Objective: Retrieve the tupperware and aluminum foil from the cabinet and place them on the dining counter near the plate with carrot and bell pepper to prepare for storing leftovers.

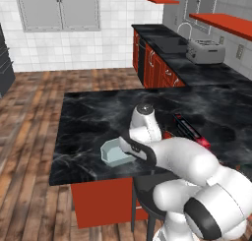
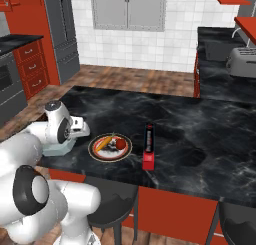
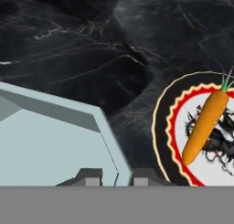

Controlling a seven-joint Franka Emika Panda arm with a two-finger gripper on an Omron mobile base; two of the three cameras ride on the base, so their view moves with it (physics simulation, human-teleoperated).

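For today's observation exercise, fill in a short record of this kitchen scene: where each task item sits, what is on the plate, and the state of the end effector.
tupperware: on the dining counter, near its front edge, left of the plate
aluminum foil: lying on the counter, right of the plate
plate contents: carrot and bell pepper
end effector: low at the tupperware, one fingertip each side of its rim; grip cannot be judged
task status: both items rest beside the plate

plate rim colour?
The plate has a black rim with a red scalloped inner ring; clearest in the hand view.
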